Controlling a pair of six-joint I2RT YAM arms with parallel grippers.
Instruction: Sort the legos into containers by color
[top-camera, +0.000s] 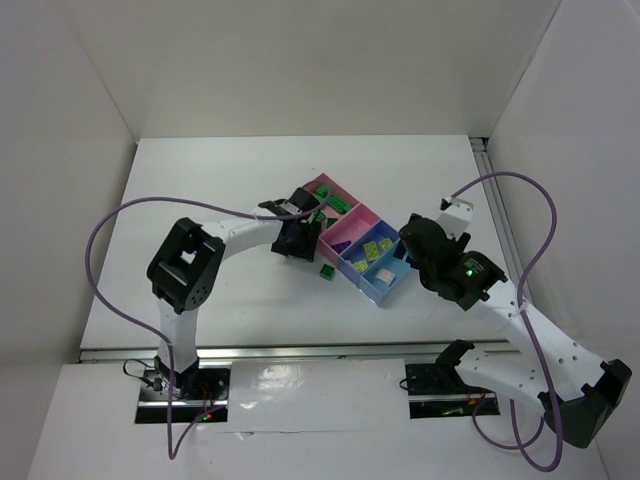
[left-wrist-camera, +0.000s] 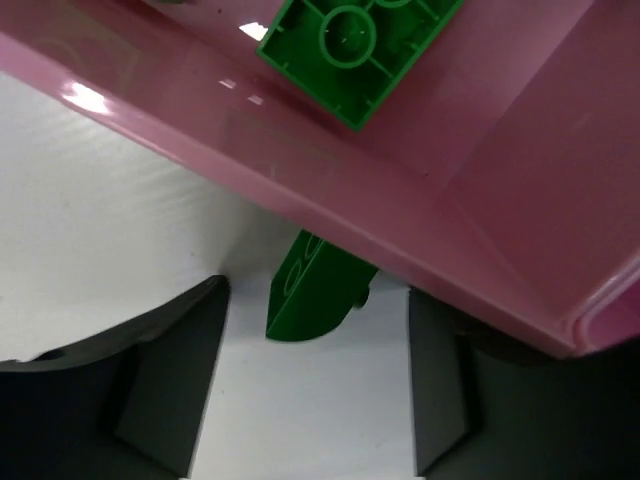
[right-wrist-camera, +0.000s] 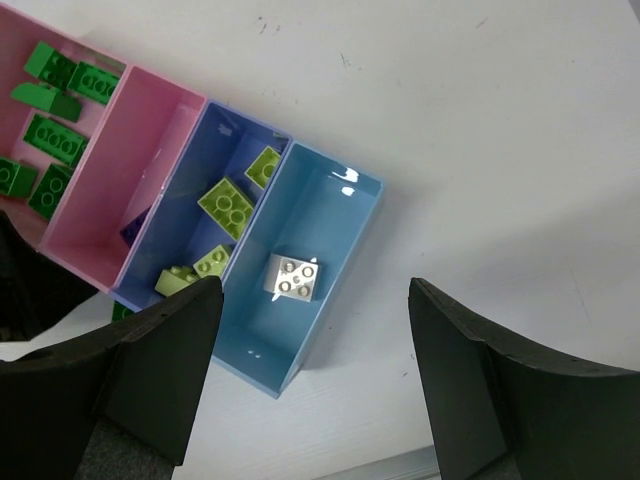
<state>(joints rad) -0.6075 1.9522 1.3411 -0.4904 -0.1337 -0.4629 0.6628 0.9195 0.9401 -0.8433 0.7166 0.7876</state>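
My left gripper (top-camera: 296, 238) is released, its two dark fingers (left-wrist-camera: 165, 390) standing either side of a small dark green studded plastic brick (left-wrist-camera: 308, 300) without touching it; that brick lies on the white table (left-wrist-camera: 120, 230), seemingly tilted, hard against the outer wall of the far-left pink rectangular plastic bin (left-wrist-camera: 300, 190), its far end hidden by that wall. Inside the bin a second green brick (left-wrist-camera: 355, 50) shows, so I judge this the right home for the one I am after. To pick well I would lower the wrist until the pads bracket the brick's flat sides; keep the finger nearest the pink wall clear of it, so the joined row is not shoved; close slowly, since a tilted brick so near a wall may pop out or wedge deeper under a hasty squeeze; then lift straight up above the rim before carrying it over. My right gripper (right-wrist-camera: 315, 290) is spread too and grasps nothing, hovering over the light blue plastic bin (right-wrist-camera: 330, 220) at the near-right end, where a single cream-white brick (right-wrist-camera: 293, 277) sits; the periwinkle bin (right-wrist-camera: 215, 150) beside it holds pale yellow-green bricks (right-wrist-camera: 225, 205); a loose green brick (top-camera: 327, 270) lies on the table just beside the row's near side, a likely next pick.
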